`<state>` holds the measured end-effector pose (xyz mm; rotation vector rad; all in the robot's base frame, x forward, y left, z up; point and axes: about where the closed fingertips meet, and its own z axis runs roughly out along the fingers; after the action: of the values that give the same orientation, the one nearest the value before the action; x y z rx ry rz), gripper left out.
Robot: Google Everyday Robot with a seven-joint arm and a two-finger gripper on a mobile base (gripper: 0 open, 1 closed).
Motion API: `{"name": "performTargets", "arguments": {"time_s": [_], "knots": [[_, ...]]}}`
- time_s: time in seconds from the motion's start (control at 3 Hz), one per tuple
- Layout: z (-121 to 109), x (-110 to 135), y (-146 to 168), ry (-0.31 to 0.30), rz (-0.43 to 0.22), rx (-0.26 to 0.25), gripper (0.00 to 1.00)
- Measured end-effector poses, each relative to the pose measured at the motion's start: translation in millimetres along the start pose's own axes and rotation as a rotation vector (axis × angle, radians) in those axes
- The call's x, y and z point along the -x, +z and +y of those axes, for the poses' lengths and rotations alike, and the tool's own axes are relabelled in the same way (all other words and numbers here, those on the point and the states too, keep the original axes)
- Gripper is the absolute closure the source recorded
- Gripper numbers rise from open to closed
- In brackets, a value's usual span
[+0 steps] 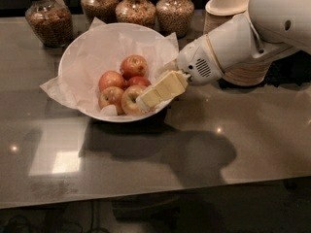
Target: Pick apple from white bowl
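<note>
The white bowl [82, 57], lined with crinkled white paper, stands on the table left of centre and holds several apples. The yellowish-red apple [129, 99] lies at the bowl's front right, with redder apples [134, 65] behind and beside it. My gripper [139, 101] reaches down into the bowl from the right, its cream-coloured end lying against the right side of that apple. The white arm [228, 45] stretches off to the upper right. The side of the apple facing the gripper is hidden.
Four glass jars of grain [47, 18] stand along the back edge behind the bowl. A stack of beige paper bowls [228, 6] stands at the back right, partly behind the arm. The glossy table [160, 164] reaches to the front edge.
</note>
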<state>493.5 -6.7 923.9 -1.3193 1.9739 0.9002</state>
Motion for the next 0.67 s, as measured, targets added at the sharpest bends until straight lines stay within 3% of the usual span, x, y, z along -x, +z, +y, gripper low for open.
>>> {"name": "performTargets", "arguments": {"time_s": [0.67], "knots": [[-19.4, -18.8, 16.7, 0.095, 0.018, -0.009, 0.26]]}}
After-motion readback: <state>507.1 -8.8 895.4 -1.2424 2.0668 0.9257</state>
